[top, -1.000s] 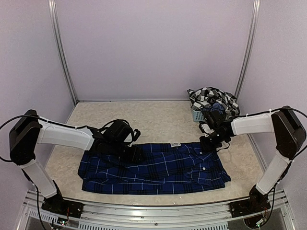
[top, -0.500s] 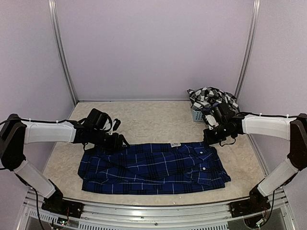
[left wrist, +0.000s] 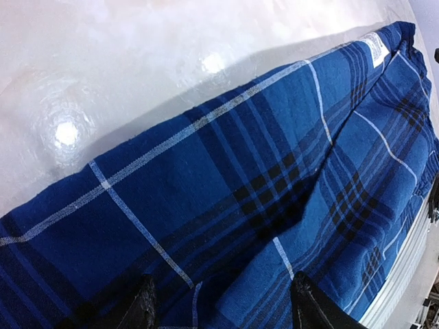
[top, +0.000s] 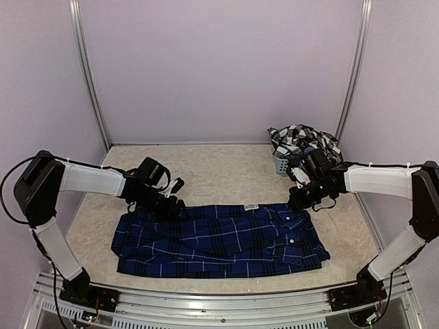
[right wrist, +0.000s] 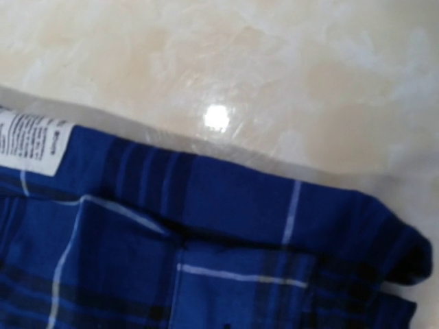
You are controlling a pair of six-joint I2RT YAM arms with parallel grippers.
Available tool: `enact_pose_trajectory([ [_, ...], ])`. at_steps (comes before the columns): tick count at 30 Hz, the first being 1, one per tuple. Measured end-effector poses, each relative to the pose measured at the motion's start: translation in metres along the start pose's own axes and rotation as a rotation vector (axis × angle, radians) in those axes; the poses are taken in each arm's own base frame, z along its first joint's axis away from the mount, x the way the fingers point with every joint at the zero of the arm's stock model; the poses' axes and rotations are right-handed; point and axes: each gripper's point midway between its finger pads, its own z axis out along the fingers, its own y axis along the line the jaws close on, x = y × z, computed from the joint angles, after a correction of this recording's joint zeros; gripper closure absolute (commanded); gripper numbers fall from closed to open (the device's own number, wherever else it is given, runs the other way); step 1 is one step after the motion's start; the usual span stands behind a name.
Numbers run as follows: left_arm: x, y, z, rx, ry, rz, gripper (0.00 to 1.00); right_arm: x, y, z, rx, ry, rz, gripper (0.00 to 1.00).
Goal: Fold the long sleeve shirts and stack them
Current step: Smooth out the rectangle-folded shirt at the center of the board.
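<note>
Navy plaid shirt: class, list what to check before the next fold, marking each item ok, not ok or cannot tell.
1. Navy shirt lies spread on the table: ok.
2. Left gripper open above the shirt's far edge: ok.
3. Right gripper shut; whether it pinches cloth: cannot tell.
4. Checked shirt heaped on the basket, apart from the navy shirt: ok.

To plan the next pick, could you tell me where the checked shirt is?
In the top view, the checked shirt lies bunched over the basket at the far right, just beyond the right gripper.
</note>
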Motion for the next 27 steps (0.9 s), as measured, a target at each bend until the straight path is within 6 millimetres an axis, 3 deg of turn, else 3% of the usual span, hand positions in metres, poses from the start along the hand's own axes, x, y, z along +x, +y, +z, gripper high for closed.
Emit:
enact_pose_trajectory([
  [12,0.009,-0.006,0.008,0.054,0.072,0.047,0.59,0.012,0.006,0.009,-0.047,0.025,-0.004,1.0],
  [16,0.015,-0.003,0.011,0.047,0.098,0.041,0.8,0.012,0.007,0.01,-0.057,0.024,-0.006,1.0],
  [24,0.02,-0.002,0.013,0.042,0.127,0.028,0.98,0.018,0.008,0.012,-0.07,0.034,-0.004,1.0],
  [27,0.015,-0.005,0.011,0.047,0.122,0.031,1.0,0.018,0.009,0.012,-0.076,0.036,-0.004,1.0],
])
